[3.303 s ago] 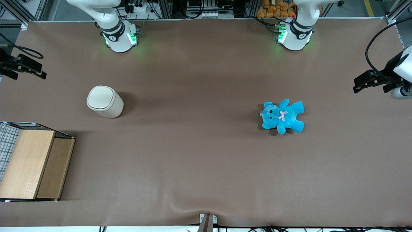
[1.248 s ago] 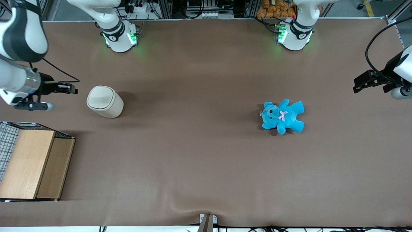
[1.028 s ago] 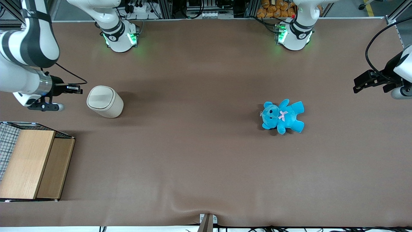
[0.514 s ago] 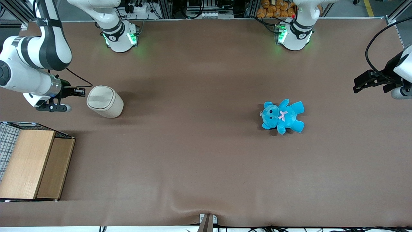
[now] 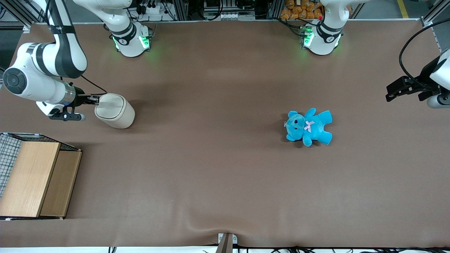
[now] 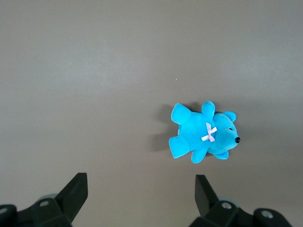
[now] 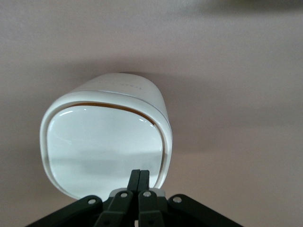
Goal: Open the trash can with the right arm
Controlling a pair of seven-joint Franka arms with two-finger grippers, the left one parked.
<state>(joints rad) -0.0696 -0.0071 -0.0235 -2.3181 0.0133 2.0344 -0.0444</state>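
Note:
The trash can (image 5: pixel 116 111) is a small cream-white bin standing on the brown table toward the working arm's end. Its flat lid (image 7: pixel 106 147) lies nearly flush, with a thin dark gap showing along one edge. The right arm (image 5: pixel 45 70) reaches in low from the table's end. Its gripper (image 5: pixel 95 101) is shut, both black fingers pressed together with nothing between them. The fingertips (image 7: pixel 139 174) rest over the lid's rim at the edge nearest the arm.
A wooden-topped wire crate (image 5: pixel 33 177) stands nearer the front camera than the trash can. A blue teddy (image 5: pixel 309 126) lies on the table toward the parked arm's end, also visible from the left wrist as a blue teddy (image 6: pixel 203 137).
The right arm came in from the table's end and moved its open gripper toward the trash can, from a gap beside it to the lid's edge, then shut it. The can has stayed put.

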